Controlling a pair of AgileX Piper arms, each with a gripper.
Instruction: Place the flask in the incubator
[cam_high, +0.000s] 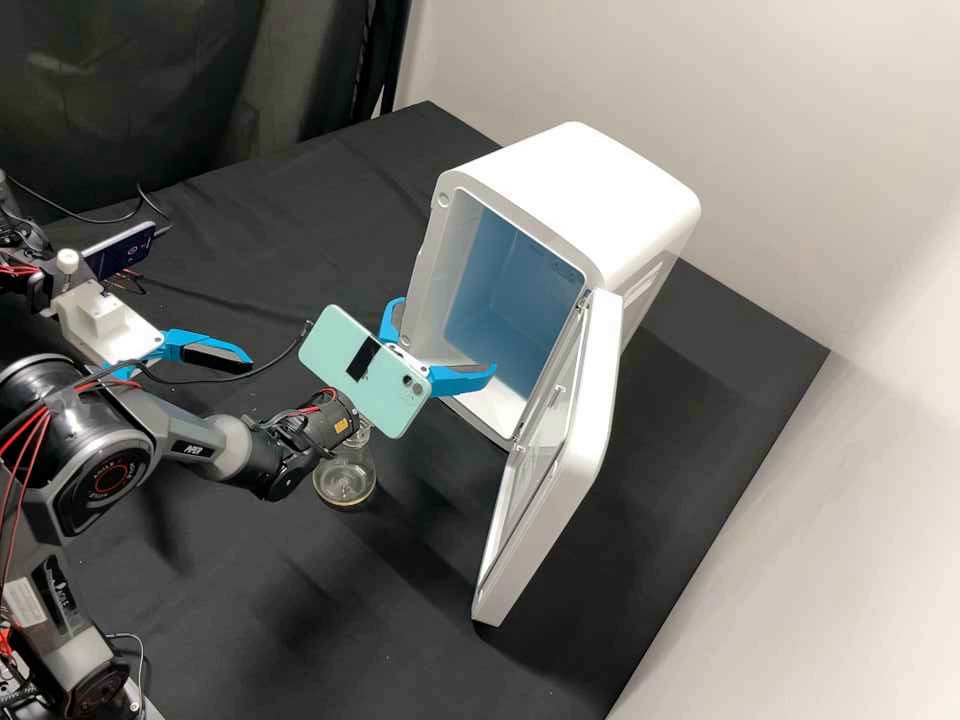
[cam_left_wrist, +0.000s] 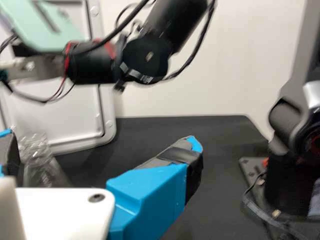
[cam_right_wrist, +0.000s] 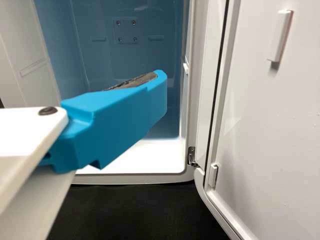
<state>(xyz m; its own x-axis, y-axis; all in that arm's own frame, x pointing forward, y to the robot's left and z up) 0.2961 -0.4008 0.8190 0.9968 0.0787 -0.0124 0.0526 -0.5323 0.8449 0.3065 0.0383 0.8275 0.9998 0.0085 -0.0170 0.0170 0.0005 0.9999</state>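
The black bench (cam_high: 300, 600) has a big white incubator (cam_high: 600, 200) on it, and the inside of the box is light blue. Its door (cam_high: 545, 470) is wide open and sticks out toward the front of the bench, so the way into the box is free. A white wall (cam_high: 800, 120) is right behind the box. The flask (cam_high: 345, 482) is made of clear glass. It stands upright on the bench, outside the incubator and a little way from its open front. Nothing holds it. The right arm (cam_high: 250, 450) goes over the top of the flask, and a green phone (cam_high: 365, 372) is fixed on that arm just above it. The right gripper (cam_high: 445, 338) is at the open front of the incubator. Its two blue fingers are spread far apart, and there is nothing between them. The left gripper (cam_high: 205, 362) is farther back, on the other side of the right arm from the flask. Its fingers are spread apart too, and it holds nothing. In the left wrist view the flask is near one of its fingers.
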